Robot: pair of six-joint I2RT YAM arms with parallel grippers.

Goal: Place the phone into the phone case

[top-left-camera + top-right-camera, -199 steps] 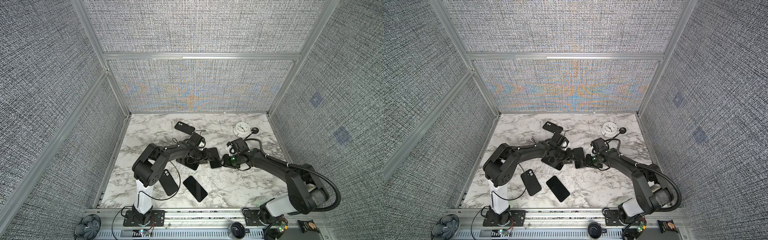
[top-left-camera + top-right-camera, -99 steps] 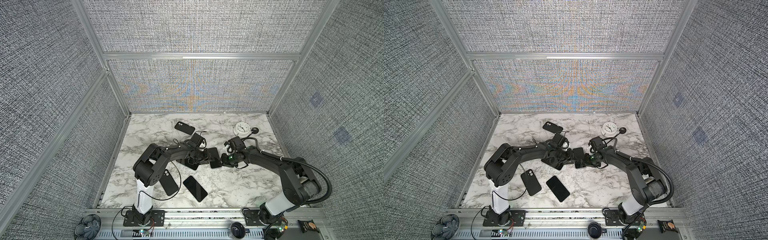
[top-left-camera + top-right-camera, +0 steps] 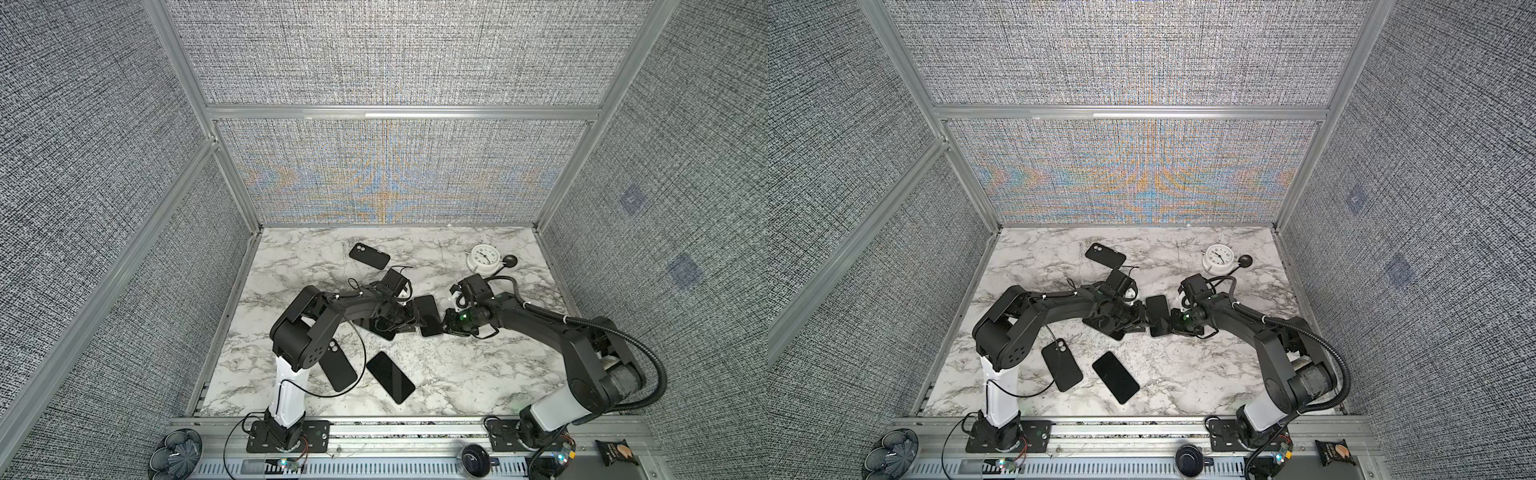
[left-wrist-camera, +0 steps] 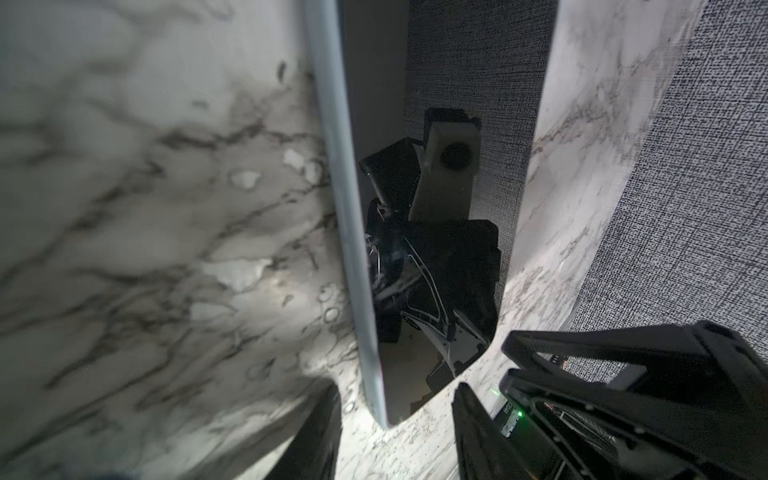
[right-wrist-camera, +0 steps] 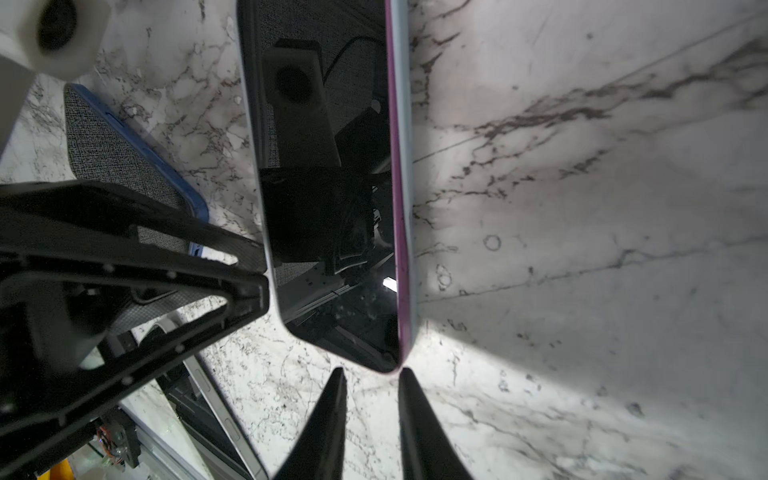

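The phone (image 3: 428,313) is seen at the middle of the marble bench (image 3: 457,374), its dark screen showing. In both top views (image 3: 1158,311) it is flanked by the left jaws on its left and the right jaws on its right. In the left wrist view the phone's near corner is bracketed by the left fingers (image 4: 320,432), which are set moderately wide. Bare marble is visible between one finger and the phone's pale edge, so no clamp is shown. In the right wrist view one left finger is shown touching the phone's long edge, a contact that cannot be made out from above. The right fingers (image 5: 328,424) are set narrowly apart with nothing between them, and the phone's rounded corner lies just past their tips. A blue-edged phone (image 5: 124,153) lying beyond the left finger is shown clearly only in the right wrist view. Only the top views take in the white clock (image 3: 482,258), the whole of a face-up dark phone (image 3: 390,377) near the front, a black rear piece with twin camera openings (image 3: 369,256), and a second such piece (image 3: 338,368) beside the left arm. Whether these two are cases cannot be told.
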